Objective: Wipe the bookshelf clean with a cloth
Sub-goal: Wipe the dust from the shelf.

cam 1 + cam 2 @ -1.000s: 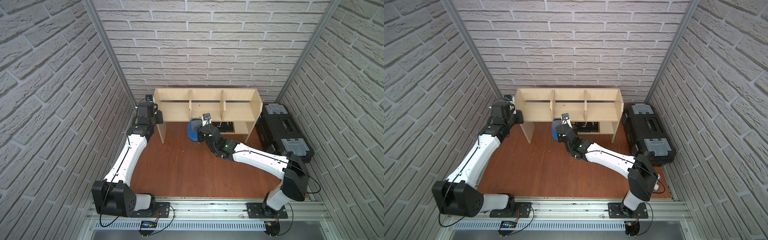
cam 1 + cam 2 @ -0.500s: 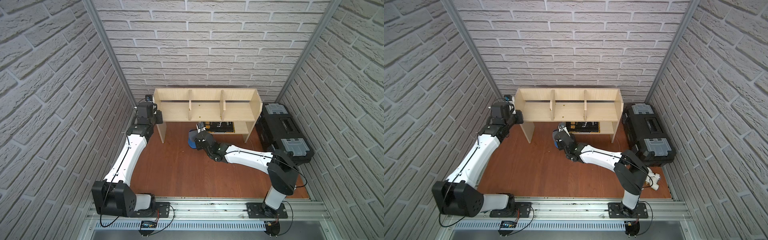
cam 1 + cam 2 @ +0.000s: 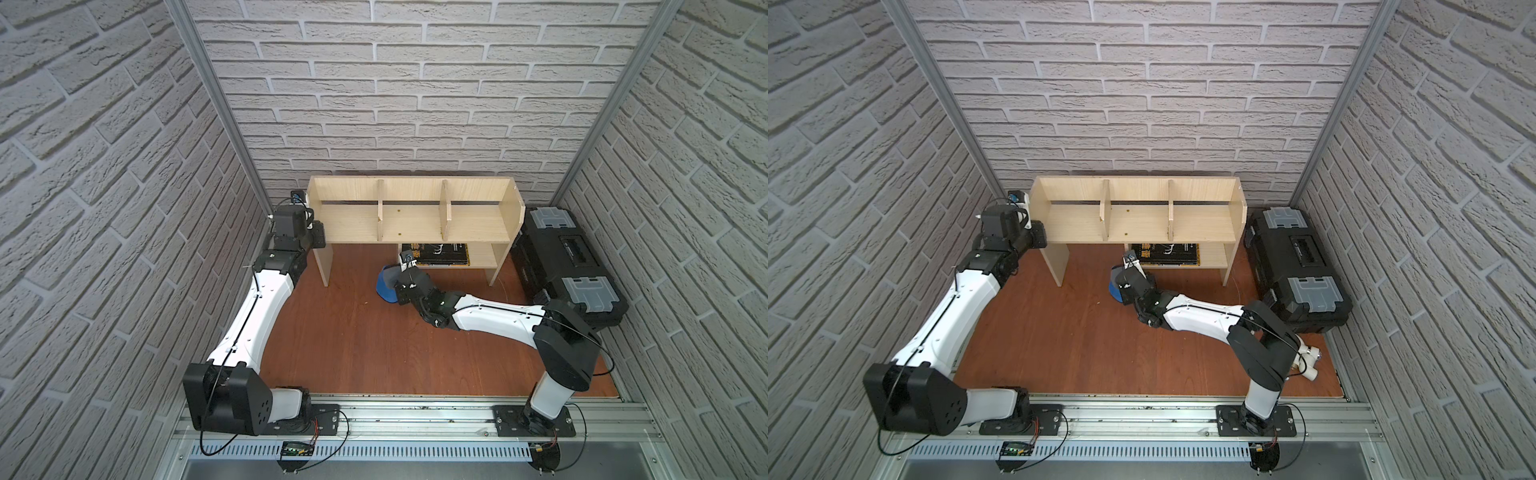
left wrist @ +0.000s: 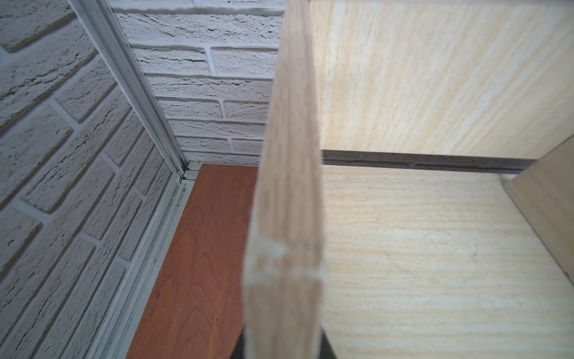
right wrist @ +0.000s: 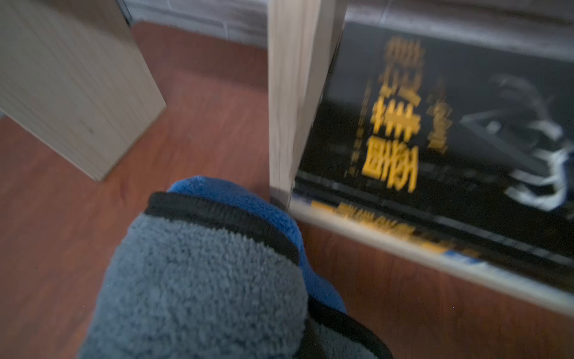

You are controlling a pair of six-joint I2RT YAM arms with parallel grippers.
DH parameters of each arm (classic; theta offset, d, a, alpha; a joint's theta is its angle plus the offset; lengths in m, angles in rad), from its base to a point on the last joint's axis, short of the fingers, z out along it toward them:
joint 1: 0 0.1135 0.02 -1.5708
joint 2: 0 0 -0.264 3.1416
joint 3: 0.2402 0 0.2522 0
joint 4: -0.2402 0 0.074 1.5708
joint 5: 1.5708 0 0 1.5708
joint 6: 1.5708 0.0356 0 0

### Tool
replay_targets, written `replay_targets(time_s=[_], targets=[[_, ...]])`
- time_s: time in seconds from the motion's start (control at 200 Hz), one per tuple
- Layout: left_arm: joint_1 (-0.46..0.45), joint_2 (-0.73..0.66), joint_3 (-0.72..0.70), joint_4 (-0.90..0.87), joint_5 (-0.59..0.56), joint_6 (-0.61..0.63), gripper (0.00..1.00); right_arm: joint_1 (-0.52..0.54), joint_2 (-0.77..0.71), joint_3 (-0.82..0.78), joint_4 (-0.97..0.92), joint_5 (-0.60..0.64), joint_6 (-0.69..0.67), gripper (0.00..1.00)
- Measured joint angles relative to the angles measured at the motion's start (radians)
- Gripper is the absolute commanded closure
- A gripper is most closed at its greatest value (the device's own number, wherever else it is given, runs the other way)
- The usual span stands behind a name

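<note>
While the left hand [image 3: 317, 235] pinches the edge of the left side panel of the bookshelf [image 3: 415, 224], the right hand [image 3: 400, 286] is pressed together on the cloth [image 3: 384, 285], its blue and grey sides both showing. The cloth hangs low over the bench [image 3: 353, 340], just beside the lower shelf's upright, where a black book [image 3: 442, 254] lies flat.

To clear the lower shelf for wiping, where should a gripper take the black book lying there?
Probably its front edge, approached low from the open front. The black book lies flat on the lower shelf of the bookshelf, with the main board close above and an upright panel beside it, so only that edge looks reachable.
</note>
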Motion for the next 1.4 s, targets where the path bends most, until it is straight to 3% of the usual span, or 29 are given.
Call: replay_targets(time_s=[0.34, 0.605, 0.805, 0.945, 1.135, 1.4], targets=[[0.007, -0.004, -0.009, 0.011, 0.002, 0.001, 1.0, -0.029, -0.118, -0.065, -0.02, 0.008, 0.009, 0.97], [0.011, -0.006, -0.012, 0.015, 0.01, 0.002, 1.0, -0.301, -0.377, -0.31, -0.065, 0.02, 0.029, 0.97], [0.012, -0.006, -0.016, 0.022, 0.017, 0.005, 1.0, -0.462, -0.492, -0.343, -0.103, -0.02, 0.026, 0.97], [0.014, -0.006, -0.016, 0.022, 0.021, 0.006, 1.0, -0.435, -0.462, -0.312, -0.107, -0.103, 0.037, 0.97], [0.014, -0.008, -0.019, 0.027, 0.023, 0.008, 1.0, -0.291, -0.356, -0.29, -0.077, -0.135, 0.085, 0.97], [0.016, -0.008, -0.021, 0.029, 0.022, 0.009, 1.0, -0.124, -0.108, -0.051, -0.046, -0.183, 0.101, 0.98]])
